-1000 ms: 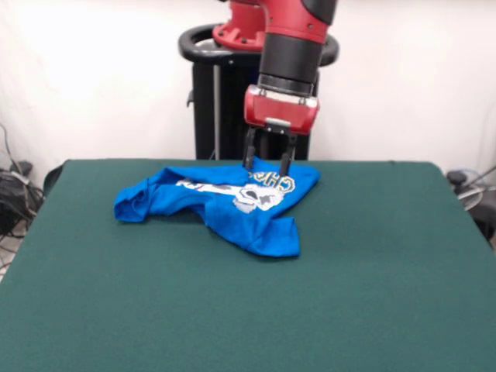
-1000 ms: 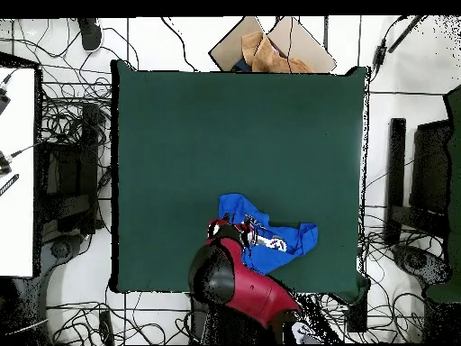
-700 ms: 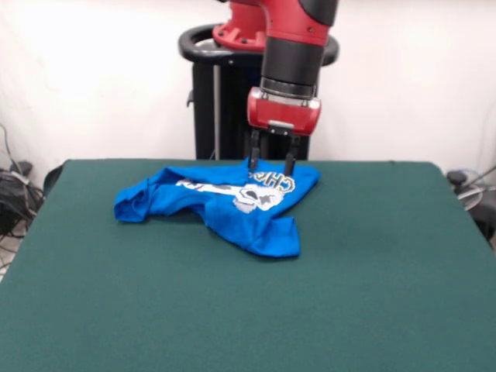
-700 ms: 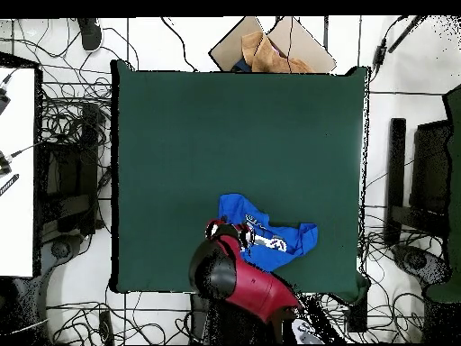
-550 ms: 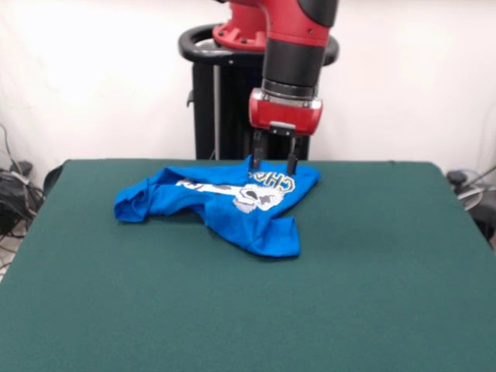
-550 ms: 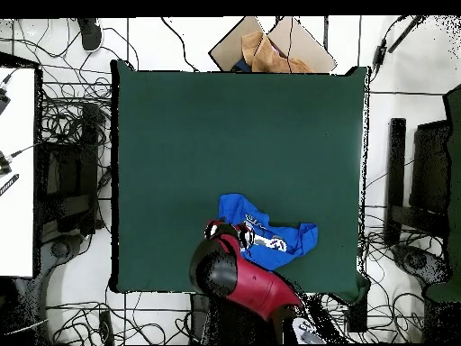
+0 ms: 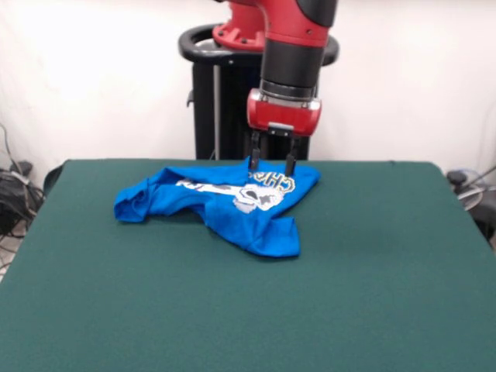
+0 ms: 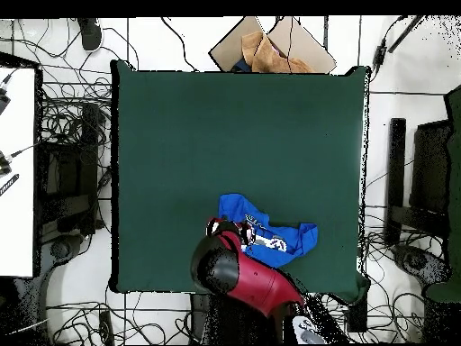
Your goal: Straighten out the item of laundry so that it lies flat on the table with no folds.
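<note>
The item of laundry (image 7: 232, 203), a small bright blue T-shirt with white print, lies crumpled and folded on the dark green table (image 7: 232, 310), toward its far side. In the overhead view the shirt (image 8: 275, 239) sits near the bottom edge of the table (image 8: 234, 135), partly hidden by the red arm. My gripper (image 7: 270, 166) hangs open just above the shirt's far edge, over the white lettering, its two dark fingers apart with nothing between them.
A black pedestal (image 7: 221, 93) stands behind the table's far edge. Cables (image 8: 67, 135) and a cardboard box (image 8: 270, 47) lie on the floor around the table. Wide green surface stretches in front of and to the right of the shirt.
My gripper has come down a little toward the shirt's far edge and shifted slightly right. The shirt has not moved.
</note>
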Controlling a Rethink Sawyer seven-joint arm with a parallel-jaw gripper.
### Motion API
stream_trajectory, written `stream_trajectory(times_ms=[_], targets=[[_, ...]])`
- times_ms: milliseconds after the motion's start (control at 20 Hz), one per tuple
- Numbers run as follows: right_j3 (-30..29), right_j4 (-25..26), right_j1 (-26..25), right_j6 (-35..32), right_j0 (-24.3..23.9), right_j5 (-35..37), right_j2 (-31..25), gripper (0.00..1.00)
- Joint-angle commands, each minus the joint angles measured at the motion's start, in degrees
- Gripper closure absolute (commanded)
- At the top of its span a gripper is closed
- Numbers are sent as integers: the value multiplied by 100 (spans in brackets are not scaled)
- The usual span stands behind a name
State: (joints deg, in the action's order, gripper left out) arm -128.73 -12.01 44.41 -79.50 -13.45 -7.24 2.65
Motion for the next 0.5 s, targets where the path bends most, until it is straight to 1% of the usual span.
stream_trajectory(times_ms=[50,250,500], targets=[[560,-352,-32,-1054,321,794,398,0],[598,-299,14,-1075,312,943,407,0],[568,-245,2,-1140,259,888,336,0]])
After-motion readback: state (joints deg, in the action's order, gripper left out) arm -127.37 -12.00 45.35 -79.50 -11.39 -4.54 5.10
